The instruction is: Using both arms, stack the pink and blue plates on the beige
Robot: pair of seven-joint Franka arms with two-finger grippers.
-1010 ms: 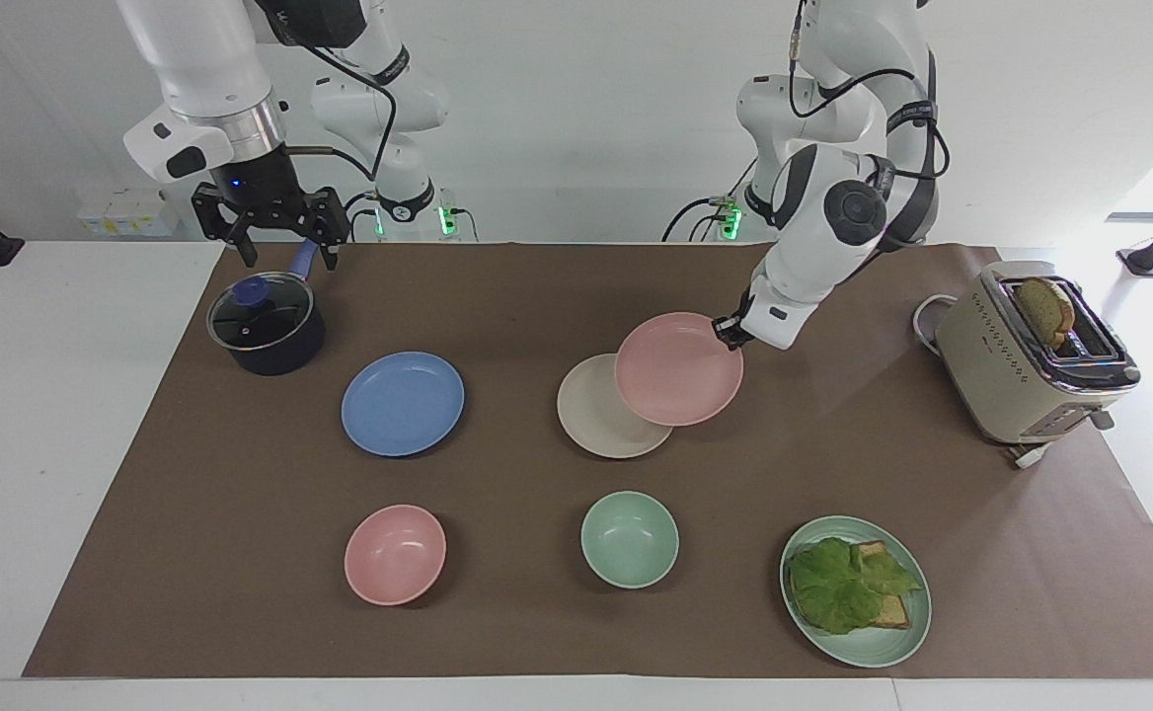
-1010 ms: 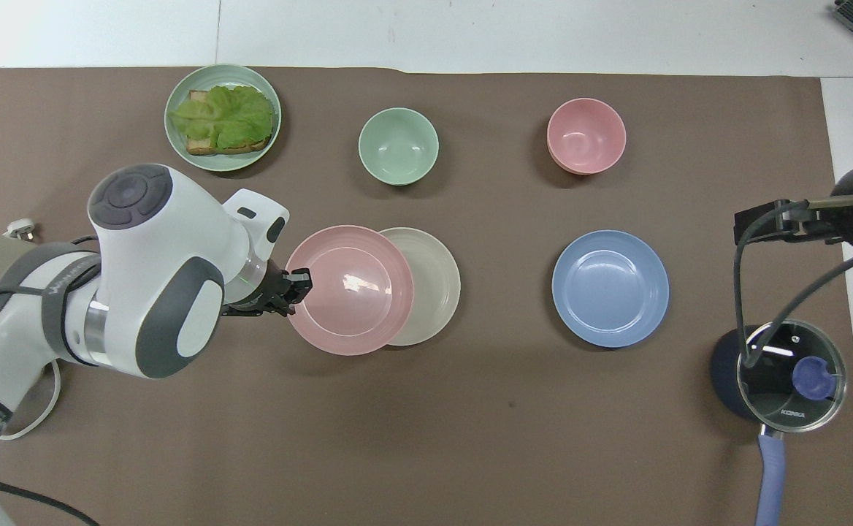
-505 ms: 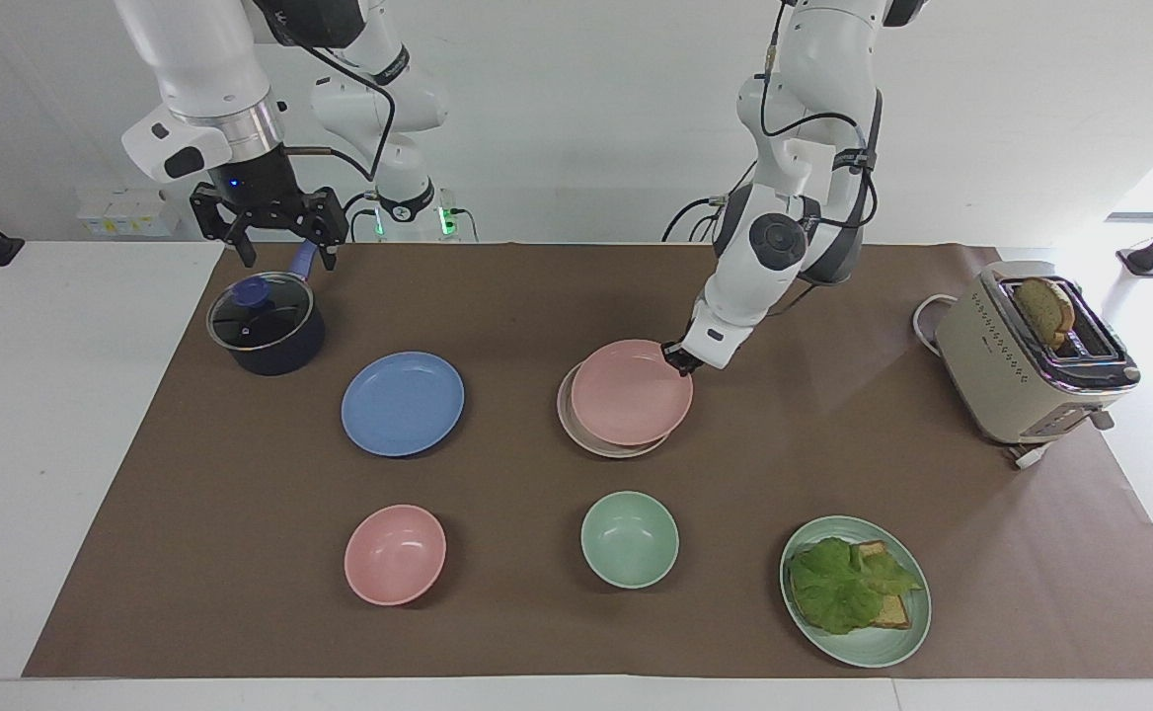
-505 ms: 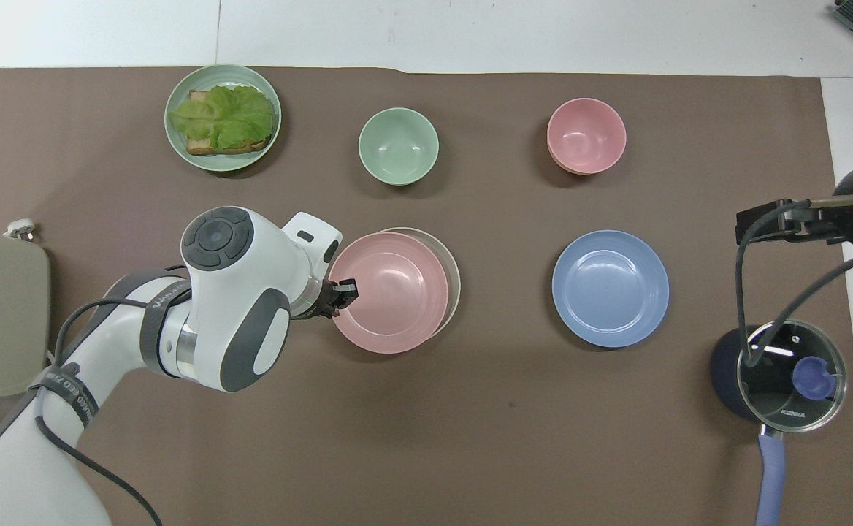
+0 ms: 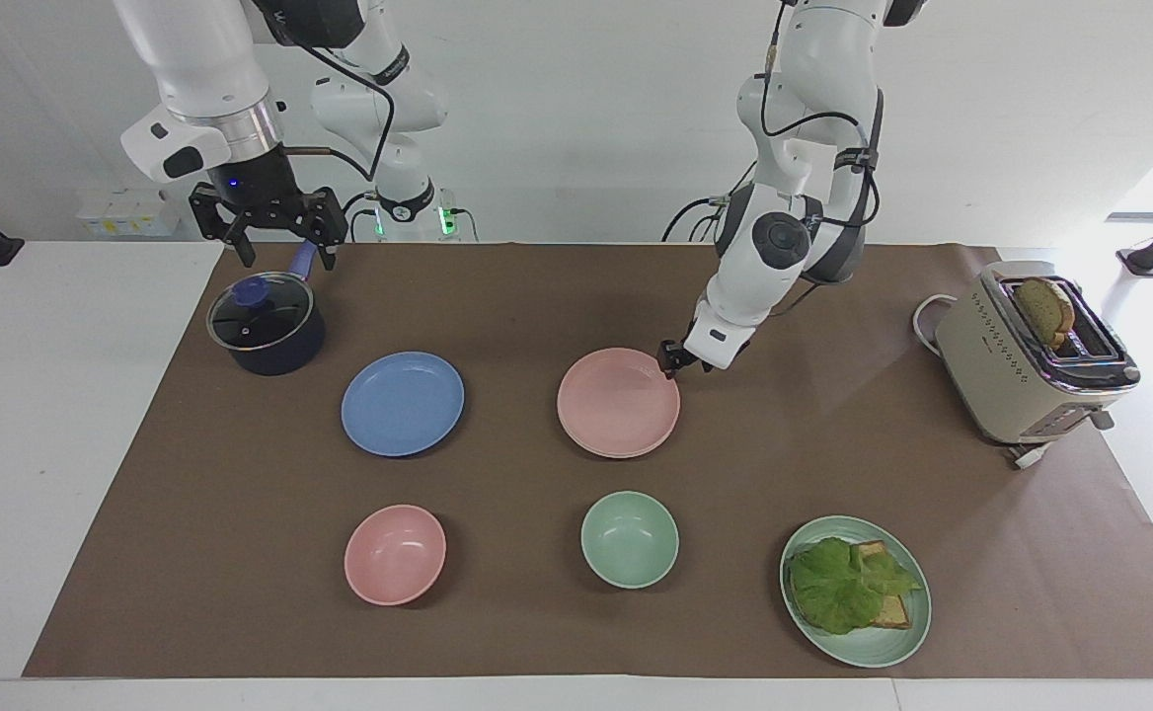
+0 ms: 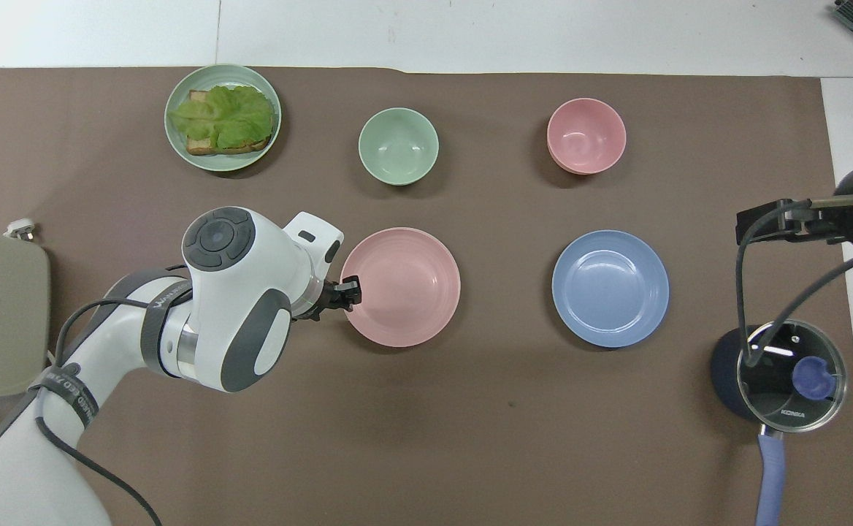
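Pink plate (image 5: pixel 618 402) — atop beige plate (image 5: pixel 626 454)

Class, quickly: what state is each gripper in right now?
Left gripper: cannot be told, beside the round pale pink plate.
Right gripper: open, empty.

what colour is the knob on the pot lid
Blue, on the pot's glass lid; the knob shows best in the overhead view.

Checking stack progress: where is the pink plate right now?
The pink plate lies on the beige plate at mid-table, beside the blue plate, nearer the robots than the green bowl; the left gripper is at its rim.
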